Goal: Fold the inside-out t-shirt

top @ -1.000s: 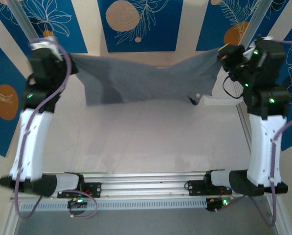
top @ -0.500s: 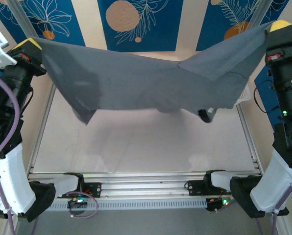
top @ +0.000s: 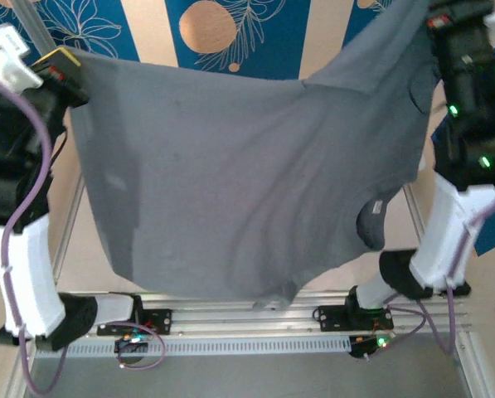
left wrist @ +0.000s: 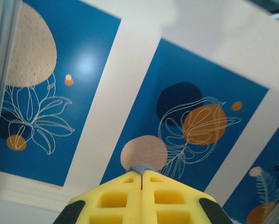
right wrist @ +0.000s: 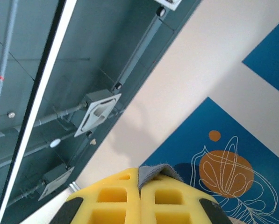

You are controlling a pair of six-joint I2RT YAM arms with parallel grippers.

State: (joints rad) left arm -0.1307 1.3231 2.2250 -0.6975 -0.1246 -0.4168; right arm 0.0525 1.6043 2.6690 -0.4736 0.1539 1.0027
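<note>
**Shirt stretched in the air between my two grippers**

I hold the inside-out t-shirt [top: 230, 166] up over the table [top: 75, 265], spread wide like a sheet between my arms. My left gripper [left wrist: 141, 173] sits above the table's left edge. Its yellow pads [left wrist: 116, 200] are pressed together, with a thin sliver of grey cloth pinched at their tips. My right gripper [right wrist: 140, 175] is higher, above the table's far right corner, and is clamped as well. A fold of the grey fabric pokes out between its own yellow pads [right wrist: 111, 200].

From overhead, the shirt hangs in front of most of the table. Its top edge climbs from my left grip to my right grip and dips a little in between. The bottom edge comes down as far as the aluminium rail [top: 255, 319] at the table's near edge; I cannot tell whether it touches anything there. The neck opening [top: 367, 225] hangs toward the table's near right corner, with a small pale label [top: 378, 205] just above it. Soft creases run slantwise across the cloth. A strip of bare tabletop shows along the table's left side. Beyond the table's far edge stands a wall [top: 230, 41] of blue and cream panels.
</note>
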